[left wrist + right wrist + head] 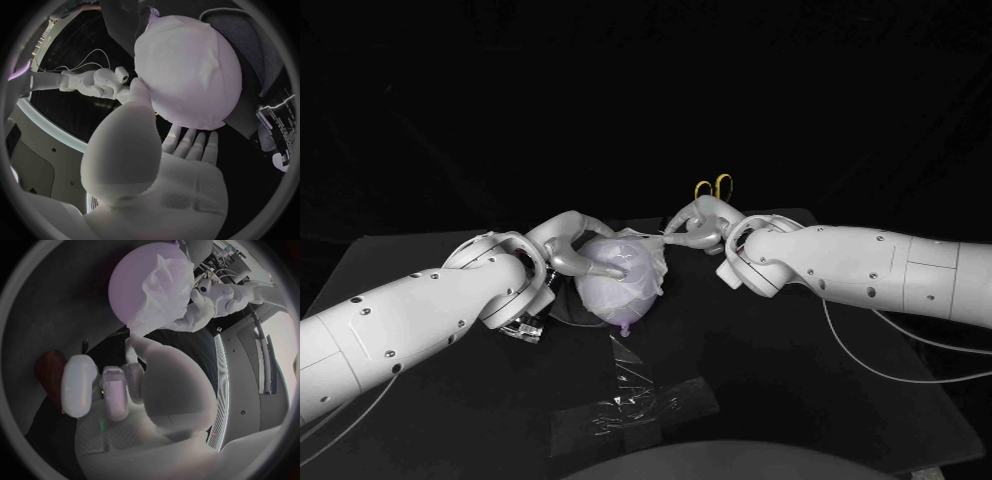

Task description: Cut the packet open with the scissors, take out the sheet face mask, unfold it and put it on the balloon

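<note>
**Draping the mask over the balloon**

The left hand (571, 248) is wrapping its fingers (190, 145) round the balloon (620, 290) from 10 o'clock, likely steadying it while the mask (643, 256) is lying across its top. The right hand (697, 225) is reaching the mask's edge from 1 o'clock; its fingertips are pinching it. The opened packet (629, 400) is lying at 6 o'clock on the tabletop (790, 380)

Nothing legible turns up here: no word, label, brand, number or sign can be read. The crumpled clear packet (629, 405), lying on the tabletop (776, 400) just in front of the balloon (620, 285), gives off only glints. Any print on it is too small to make out.
</note>
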Available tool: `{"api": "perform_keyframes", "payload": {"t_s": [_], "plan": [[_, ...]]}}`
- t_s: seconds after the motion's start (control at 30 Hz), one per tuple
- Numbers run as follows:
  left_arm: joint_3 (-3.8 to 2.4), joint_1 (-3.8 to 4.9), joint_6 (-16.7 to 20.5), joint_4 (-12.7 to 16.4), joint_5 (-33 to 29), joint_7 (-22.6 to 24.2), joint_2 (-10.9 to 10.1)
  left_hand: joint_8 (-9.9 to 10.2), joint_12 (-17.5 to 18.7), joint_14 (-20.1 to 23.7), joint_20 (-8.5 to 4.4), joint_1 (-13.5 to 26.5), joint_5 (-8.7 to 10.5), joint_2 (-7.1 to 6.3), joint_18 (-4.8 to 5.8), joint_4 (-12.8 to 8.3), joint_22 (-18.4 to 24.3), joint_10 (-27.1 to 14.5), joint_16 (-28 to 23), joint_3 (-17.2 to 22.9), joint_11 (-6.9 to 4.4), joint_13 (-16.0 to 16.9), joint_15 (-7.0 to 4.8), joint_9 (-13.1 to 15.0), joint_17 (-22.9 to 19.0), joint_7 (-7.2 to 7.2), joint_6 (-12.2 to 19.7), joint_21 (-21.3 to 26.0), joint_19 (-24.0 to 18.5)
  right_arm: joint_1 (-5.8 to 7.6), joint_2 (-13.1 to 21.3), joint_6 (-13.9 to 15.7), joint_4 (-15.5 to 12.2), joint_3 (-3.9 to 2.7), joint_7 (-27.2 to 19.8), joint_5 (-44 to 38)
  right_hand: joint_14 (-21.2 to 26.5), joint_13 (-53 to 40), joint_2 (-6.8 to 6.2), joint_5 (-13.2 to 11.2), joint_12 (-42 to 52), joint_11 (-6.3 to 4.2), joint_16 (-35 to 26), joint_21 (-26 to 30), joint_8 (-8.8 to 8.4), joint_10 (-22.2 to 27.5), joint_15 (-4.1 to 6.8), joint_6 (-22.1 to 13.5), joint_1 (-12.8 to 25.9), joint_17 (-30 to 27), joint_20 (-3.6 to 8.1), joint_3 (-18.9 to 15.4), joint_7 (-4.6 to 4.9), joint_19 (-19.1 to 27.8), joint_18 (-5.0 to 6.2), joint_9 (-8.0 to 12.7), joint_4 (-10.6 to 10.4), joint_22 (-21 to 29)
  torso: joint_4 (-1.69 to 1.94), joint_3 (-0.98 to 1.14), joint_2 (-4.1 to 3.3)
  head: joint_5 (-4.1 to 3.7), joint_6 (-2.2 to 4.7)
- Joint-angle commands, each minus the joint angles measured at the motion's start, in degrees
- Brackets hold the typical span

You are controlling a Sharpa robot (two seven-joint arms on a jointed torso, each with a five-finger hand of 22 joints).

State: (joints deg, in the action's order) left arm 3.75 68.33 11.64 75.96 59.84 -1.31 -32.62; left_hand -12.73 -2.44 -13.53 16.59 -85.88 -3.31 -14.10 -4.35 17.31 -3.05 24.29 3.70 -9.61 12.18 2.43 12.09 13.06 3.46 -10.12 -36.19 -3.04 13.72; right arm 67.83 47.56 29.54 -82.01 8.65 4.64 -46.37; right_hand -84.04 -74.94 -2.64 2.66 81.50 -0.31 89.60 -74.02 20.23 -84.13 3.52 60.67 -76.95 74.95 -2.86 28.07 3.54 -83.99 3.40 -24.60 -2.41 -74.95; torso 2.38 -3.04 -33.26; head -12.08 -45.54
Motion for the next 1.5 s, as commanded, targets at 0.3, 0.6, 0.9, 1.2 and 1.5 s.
{"api": "perform_keyframes", "payload": {"t_s": [0.3,0.6,0.9,1.2,1.5], "plan": [[0.28,-0.25,-1.86,0.00,0.35,-0.88,0.01,-0.38,0.02,-0.09,-0.06,-0.02,0.23,0.34,-0.18,-0.02,0.05,0.26,-0.30,0.45,-0.06,0.04,-0.12,0.05,0.06,-3.55,-0.21,0.39,-0.32,0.05,-0.08,0.25,0.80,-0.01,6.62,-4.29,-5.96,-8.86,-1.48,0.07,-2.70,-0.19,0.40,1.77,2.94,-1.09,0.35,-1.99,1.42,15.05,0.52,0.49,0.15,-0.27,-0.13,-5.57,0.16,-10.67,0.05,-0.05,0.00,0.01,0.25],[0.31,-0.25,-1.86,0.03,0.27,-0.87,-0.05,-0.36,0.03,-0.09,-0.07,-0.11,0.24,0.37,-0.27,-0.02,0.05,0.12,-0.32,0.52,-0.07,0.02,-0.13,0.03,0.07,-3.55,-0.16,0.38,-0.29,0.09,0.02,-1.23,0.56,-0.01,5.06,-2.10,-5.96,1.39,-6.91,0.40,-21.22,4.45,0.40,11.73,-4.42,9.56,-3.64,-13.14,7.39,15.05,-2.18,-5.12,5.48,3.76,1.13,-2.71,-3.59,-8.17,0.02,-0.02,-0.03,0.17,0.51],[0.32,-0.25,-1.59,0.08,0.09,-0.59,-0.04,-0.35,0.05,-0.11,-0.07,-0.13,0.24,0.38,-0.28,-0.02,0.04,0.04,-0.31,0.53,-0.06,0.01,-0.12,0.03,0.07,-3.56,-0.15,0.37,-0.24,1.81,-1.39,1.14,1.09,-0.13,1.31,3.20,-5.96,-6.50,-1.60,0.60,-5.86,3.28,0.40,2.50,-4.23,0.89,-2.67,-7.82,7.91,15.05,-2.31,-4.92,4.07,-0.05,-0.01,-2.02,-7.46,-10.55,-0.02,-0.02,-0.02,0.34,0.75],[0.32,-0.26,-1.50,0.06,-0.03,-0.40,0.10,-0.33,0.06,-0.23,-0.04,-0.37,0.25,0.67,-0.43,-0.03,0.03,0.04,-0.30,0.77,0.01,0.01,-0.08,0.00,0.11,-3.59,-0.09,0.34,-0.14,2.90,-5.86,-2.74,4.76,-0.17,3.76,5.01,-5.96,-8.32,-1.96,0.35,-2.78,3.20,0.40,1.08,-5.01,-0.56,-2.60,-6.99,9.43,15.05,-2.17,-6.29,4.02,-0.61,-0.26,-1.44,-9.13,-10.89,0.13,-0.06,-0.09,0.25,0.93],[0.32,-0.25,-1.55,0.02,-0.12,-0.39,0.15,-0.32,0.07,-0.27,-0.04,-0.43,0.25,0.74,-0.47,-0.03,0.02,-0.05,-0.30,0.84,0.04,0.00,-0.06,0.00,0.12,-3.62,-0.09,0.33,-0.10,3.08,-10.21,-5.53,9.08,-0.18,6.74,4.54,-5.96,-9.07,-3.26,0.09,-1.56,3.15,0.40,0.44,-5.58,-1.06,-2.55,-6.67,10.85,15.05,-2.09,-8.40,3.93,-0.83,-0.37,-1.13,-10.48,-11.04,0.19,-0.14,-0.09,0.37,0.96]]}}
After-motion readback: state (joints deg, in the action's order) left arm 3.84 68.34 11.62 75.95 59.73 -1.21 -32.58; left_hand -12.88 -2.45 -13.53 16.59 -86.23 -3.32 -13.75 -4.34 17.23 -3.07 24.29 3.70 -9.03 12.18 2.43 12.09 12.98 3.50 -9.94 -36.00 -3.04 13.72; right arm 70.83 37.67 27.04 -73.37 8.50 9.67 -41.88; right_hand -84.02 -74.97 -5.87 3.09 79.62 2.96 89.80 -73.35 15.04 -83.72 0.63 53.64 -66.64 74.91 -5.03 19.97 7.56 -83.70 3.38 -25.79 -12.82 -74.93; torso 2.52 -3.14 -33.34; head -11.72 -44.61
